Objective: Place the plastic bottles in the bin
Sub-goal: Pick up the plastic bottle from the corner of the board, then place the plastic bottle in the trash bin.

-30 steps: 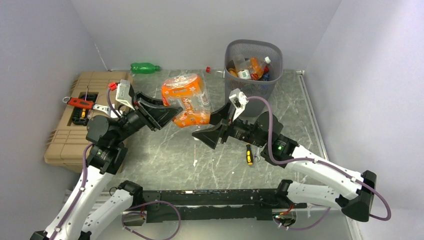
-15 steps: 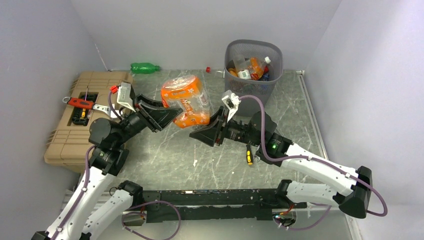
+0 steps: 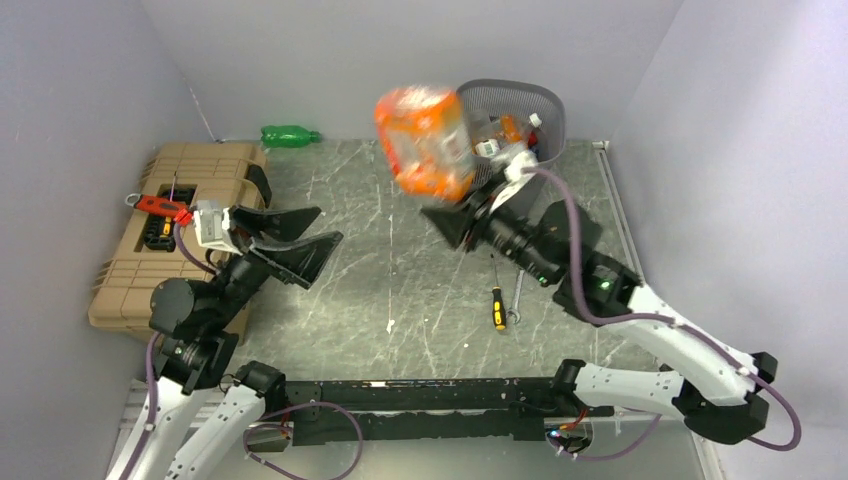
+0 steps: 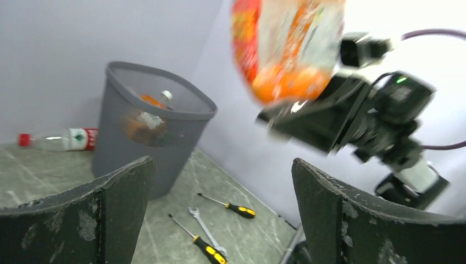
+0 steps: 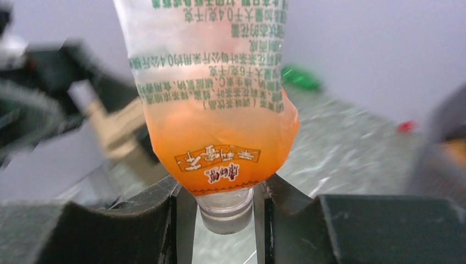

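Observation:
A large orange-labelled plastic bottle [image 3: 423, 138] hangs in the air just left of the bin [image 3: 548, 104]. My right gripper [image 3: 462, 202] is shut on its neck [image 5: 226, 204], with the body standing up from the jaws. The dark mesh bin holds several bottles [image 3: 505, 130]. My left gripper [image 3: 300, 236] is open and empty, high above the toolbox, apart from the orange bottle [image 4: 286, 49]. A green bottle [image 3: 290, 134] lies at the back wall. A clear red-labelled bottle [image 4: 60, 138] lies left of the bin [image 4: 154, 132].
A tan toolbox [image 3: 140, 260] with a red tool [image 3: 160, 206] on it stands at the left. A black-and-yellow screwdriver [image 3: 497, 310] and a wrench [image 3: 516, 296] lie on the table under my right arm. Another screwdriver [image 4: 233, 207] lies nearby.
My left gripper let go of the orange bottle, opened and drew back to the left. My right gripper shut on the bottle's neck and swung it up and right, towards the bin.

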`<state>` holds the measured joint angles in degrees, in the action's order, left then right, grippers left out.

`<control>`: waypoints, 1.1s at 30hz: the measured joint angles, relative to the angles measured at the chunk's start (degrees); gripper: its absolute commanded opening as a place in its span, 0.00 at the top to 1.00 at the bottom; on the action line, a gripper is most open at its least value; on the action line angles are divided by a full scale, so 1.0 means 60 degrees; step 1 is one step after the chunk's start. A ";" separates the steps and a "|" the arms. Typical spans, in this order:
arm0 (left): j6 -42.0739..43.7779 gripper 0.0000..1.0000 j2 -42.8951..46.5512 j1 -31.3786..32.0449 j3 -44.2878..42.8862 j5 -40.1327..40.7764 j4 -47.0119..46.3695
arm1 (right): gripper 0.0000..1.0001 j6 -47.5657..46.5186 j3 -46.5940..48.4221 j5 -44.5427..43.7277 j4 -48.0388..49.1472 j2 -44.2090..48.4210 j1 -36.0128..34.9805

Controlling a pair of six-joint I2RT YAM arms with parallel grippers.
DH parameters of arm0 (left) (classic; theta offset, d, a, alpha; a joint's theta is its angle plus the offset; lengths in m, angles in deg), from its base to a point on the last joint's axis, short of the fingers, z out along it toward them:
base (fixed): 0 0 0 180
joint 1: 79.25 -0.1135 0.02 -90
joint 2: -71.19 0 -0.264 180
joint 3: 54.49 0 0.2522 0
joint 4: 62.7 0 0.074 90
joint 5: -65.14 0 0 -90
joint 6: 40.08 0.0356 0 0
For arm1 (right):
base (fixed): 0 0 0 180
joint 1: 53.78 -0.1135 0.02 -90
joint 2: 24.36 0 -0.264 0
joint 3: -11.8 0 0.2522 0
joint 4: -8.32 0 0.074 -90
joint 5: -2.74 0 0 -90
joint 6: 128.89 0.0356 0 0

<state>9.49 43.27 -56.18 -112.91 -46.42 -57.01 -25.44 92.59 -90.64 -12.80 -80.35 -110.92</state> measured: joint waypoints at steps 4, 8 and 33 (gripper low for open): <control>0.1024 0.00 0.0182 0.0011 -0.0302 0.0849 0.1053 | 1.00 -0.1224 0.2131 -0.2430 -0.0696 -0.0291 0.0375; 0.2229 0.00 -0.0226 0.0011 -0.0736 0.2379 0.2856 | 1.00 -0.1545 0.3297 -0.3351 -0.0922 -0.0962 0.2645; 0.4368 0.01 -0.0576 0.0007 0.0259 0.5220 0.4852 | 1.00 0.3228 0.4564 0.2160 -0.2197 -0.5679 0.8167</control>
<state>35.70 39.82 -56.14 -111.36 -15.10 -27.90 -6.07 119.97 -77.68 -25.98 -114.43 -61.92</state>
